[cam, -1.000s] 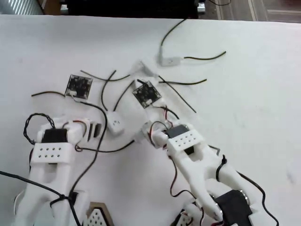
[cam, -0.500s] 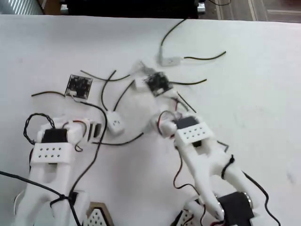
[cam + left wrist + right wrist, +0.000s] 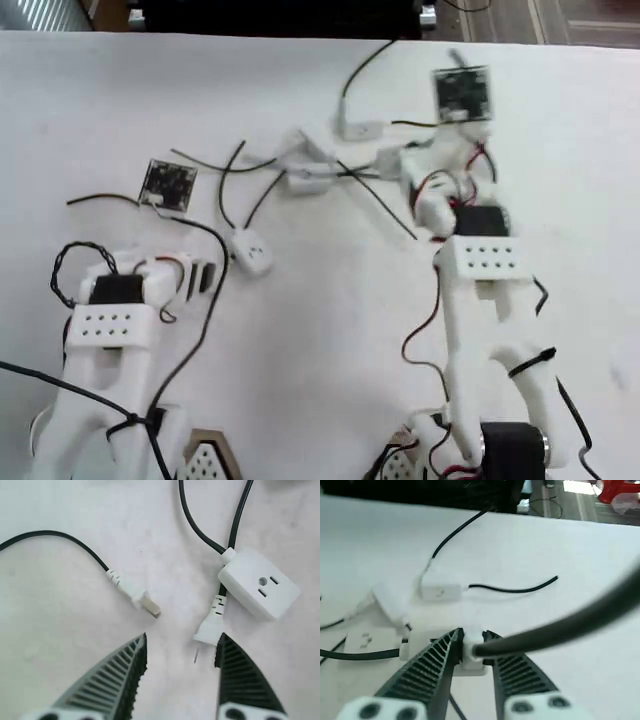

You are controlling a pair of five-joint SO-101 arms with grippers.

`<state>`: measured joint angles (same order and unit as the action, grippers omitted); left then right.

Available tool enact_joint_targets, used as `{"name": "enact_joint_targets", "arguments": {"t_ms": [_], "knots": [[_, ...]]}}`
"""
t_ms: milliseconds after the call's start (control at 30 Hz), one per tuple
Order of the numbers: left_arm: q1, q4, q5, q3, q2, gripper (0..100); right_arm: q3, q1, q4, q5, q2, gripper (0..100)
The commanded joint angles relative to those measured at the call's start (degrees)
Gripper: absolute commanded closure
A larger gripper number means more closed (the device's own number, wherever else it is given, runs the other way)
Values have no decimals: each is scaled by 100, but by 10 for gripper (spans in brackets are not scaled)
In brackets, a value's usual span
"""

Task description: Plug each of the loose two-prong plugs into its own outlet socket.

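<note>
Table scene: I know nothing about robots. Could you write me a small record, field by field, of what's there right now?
Surface: white table
Left claw: open, over the table
Between its fingers: loose plug, lying flat, prongs bare
Just beyond: outlet socket, nothing plugged into its face
Also nearby: second cable end, lying loose
Right claw: shut on held plug, black cable trailing back
Ahead of right claw: near outlet block, far outlet block
</note>
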<state>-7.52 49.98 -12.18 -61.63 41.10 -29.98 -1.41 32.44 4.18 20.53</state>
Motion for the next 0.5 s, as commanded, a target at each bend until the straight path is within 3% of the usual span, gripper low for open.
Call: {"name": "enact_joint_targets", "arguments": {"t_ms": [0,200,400,467], "knots": [[-48,-97,70,26,136,775,492,277,-585,-527,-462,981],[-48,-97,70,26,136,776,1433,462,-1226,-809,-2000,978],[-48,-88,70,26,127,776,2690,514,-655,-791,-3160,971],[-48,-88,70,26,127,775,3068,497,-347,-791,-3451,926]]}}
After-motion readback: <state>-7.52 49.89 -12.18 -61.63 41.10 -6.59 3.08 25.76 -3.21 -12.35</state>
